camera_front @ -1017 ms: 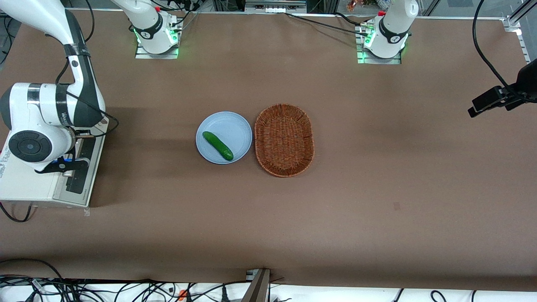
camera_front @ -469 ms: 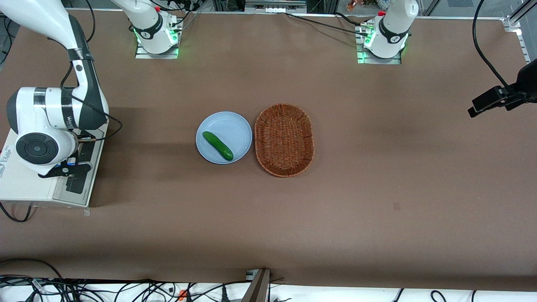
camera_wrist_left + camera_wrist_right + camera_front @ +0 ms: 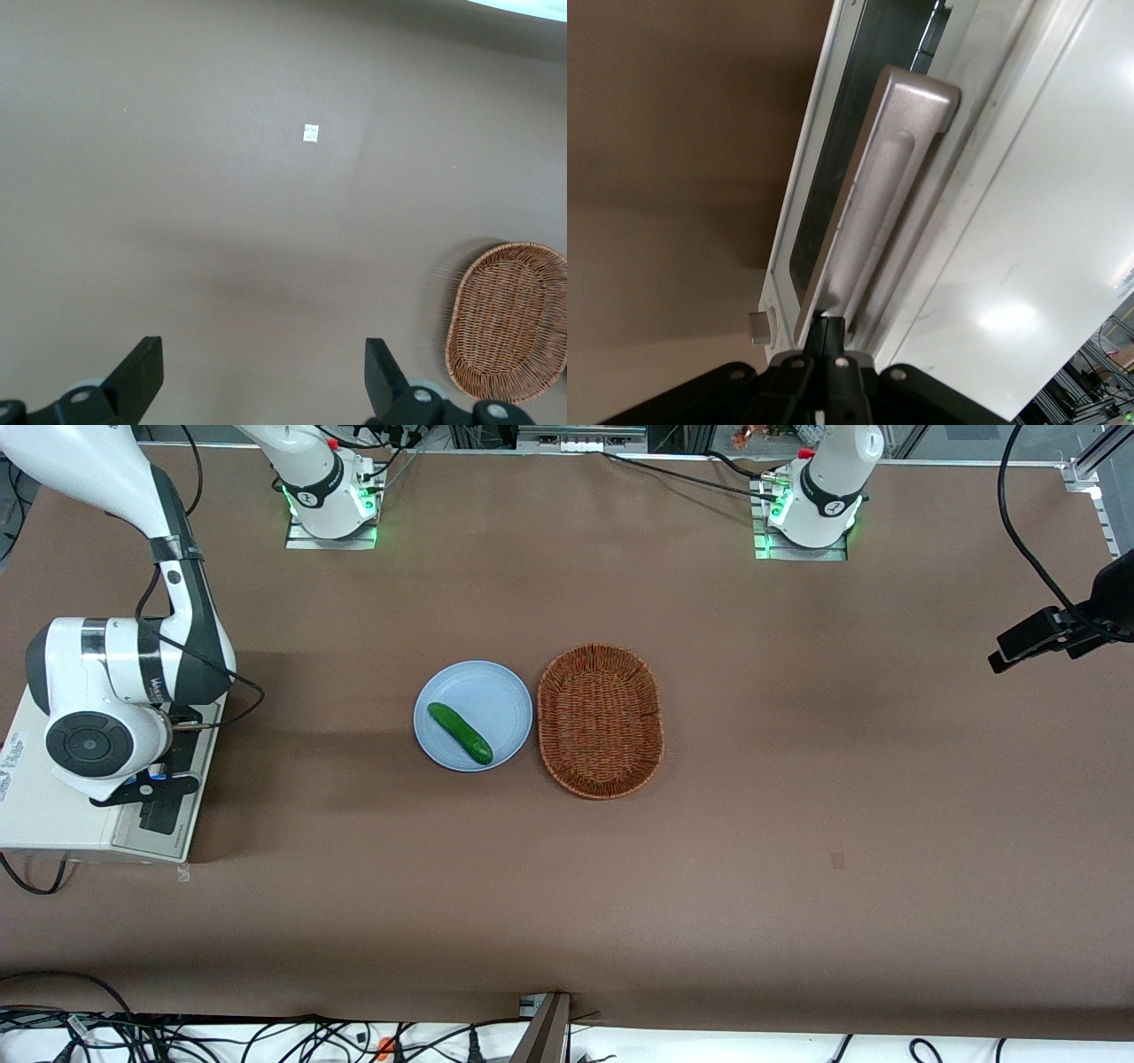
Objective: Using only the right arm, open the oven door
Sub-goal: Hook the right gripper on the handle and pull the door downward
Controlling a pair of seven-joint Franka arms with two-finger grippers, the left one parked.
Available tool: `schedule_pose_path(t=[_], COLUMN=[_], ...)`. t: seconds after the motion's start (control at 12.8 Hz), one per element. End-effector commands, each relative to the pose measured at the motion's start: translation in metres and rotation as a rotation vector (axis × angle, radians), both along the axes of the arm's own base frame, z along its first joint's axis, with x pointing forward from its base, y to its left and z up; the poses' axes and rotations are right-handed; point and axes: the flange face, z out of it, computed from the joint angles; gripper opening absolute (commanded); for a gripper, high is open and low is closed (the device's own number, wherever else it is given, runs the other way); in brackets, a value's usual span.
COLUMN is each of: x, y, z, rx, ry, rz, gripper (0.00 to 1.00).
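Front view: the right arm (image 3: 115,682) is hanging over the toaster oven (image 3: 53,815) at the working arm's end of the brown worktop (image 3: 797,824), its wrist covering most of the oven top. The end effector (image 3: 146,786) is sitting low against the oven door (image 3: 173,779), which is showing as a dark strip along the oven's edge facing the plate. A blue plate (image 3: 496,691) carrying a cucumber (image 3: 460,732) is lying well apart from the end effector, toward the parked arm's end, with a wicker basket (image 3: 601,720) just beside the plate and farther still. Right wrist view: the end effector (image 3: 826,332) is pressing up at the end of the silver bar handle (image 3: 877,195), fingers drawn in narrow; cannot tell whether they are actually clamping the bar. The door's dark glass window (image 3: 833,204) is running alongside the handle, with a round knob (image 3: 759,327) close by the fingers. Left wrist view: only worktop and the basket (image 3: 507,323) are showing, plus a small white scrap (image 3: 311,133) on the surface.
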Motion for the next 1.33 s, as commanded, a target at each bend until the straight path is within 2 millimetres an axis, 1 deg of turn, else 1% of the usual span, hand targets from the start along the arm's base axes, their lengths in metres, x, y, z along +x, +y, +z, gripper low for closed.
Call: schedule_pose_path(t=[0.0,0.31,0.63,1.25], x=[0.005,0.007,0.011,0.019], y=[0.004,0.017,0.025,0.032], z=[-0.007,-0.012,-0.03,-0.069], rx=[-0.001,0.01,0.06,0.119], ry=[-0.005,-0.024,-0.036,-0.061], rz=[0.016,-0.004,-0.01,-0.009], gripper=[0.0,0.0,0.0,0.0])
